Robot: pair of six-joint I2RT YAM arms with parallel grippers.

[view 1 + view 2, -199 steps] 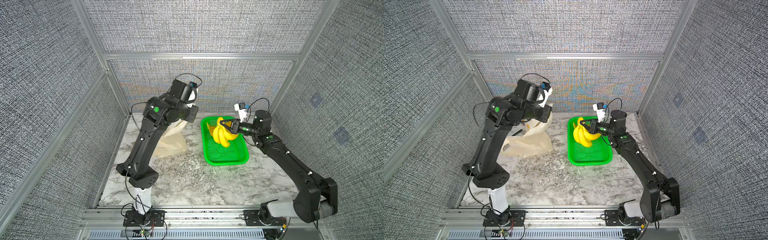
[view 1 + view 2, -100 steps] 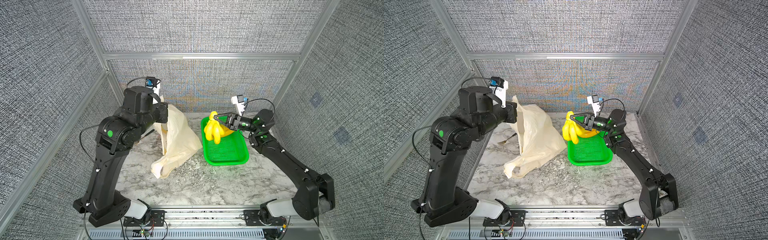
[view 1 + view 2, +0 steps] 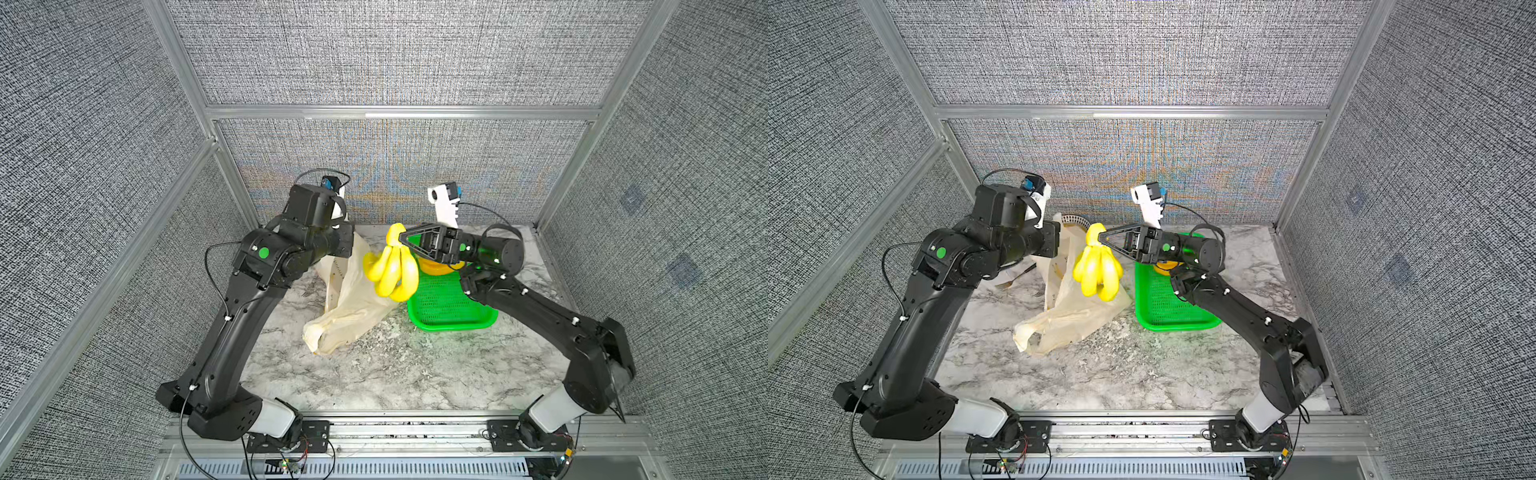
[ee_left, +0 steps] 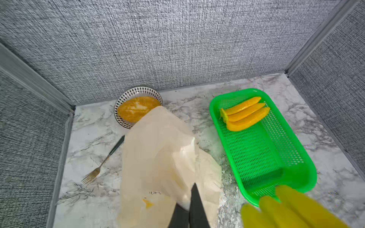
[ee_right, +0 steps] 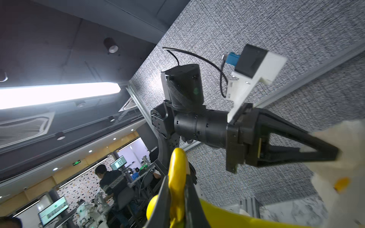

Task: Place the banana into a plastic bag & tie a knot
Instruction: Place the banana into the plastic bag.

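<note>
The step in hand is getting the fruit to the bag; nothing is inside it yet, and no knot is tied. The right pincer (image 3: 402,240) is narrow, clamped on the stem of the banana bunch (image 3: 392,270), which hangs clear of the bench (image 3: 395,374) just off the left rim of the green tray (image 3: 457,326). The tray sits toward the bench's back right corner, with a second bunch (image 4: 245,114) lying in it. The left pincer (image 5: 333,155) is pinched fully together on the top edge of the plastic bag (image 3: 353,299). It holds the bag up near the middle of the back edge, so the cream film drapes down and its lower end trails on the bench toward the centre. The hanging bananas are just beside the bag's upper part, perhaps brushing it. The bag looks flat and folded, and I cannot make out an open mouth from any view. As I judge it, the next move calls for a gap at the mouth facing the fruit. The bunch then has to go in low enough for the film to take it before the right pincer lets go. A patterned bowl (image 4: 126,96) and a fork (image 4: 104,161) lie by the back left corner, out of the way.
</note>
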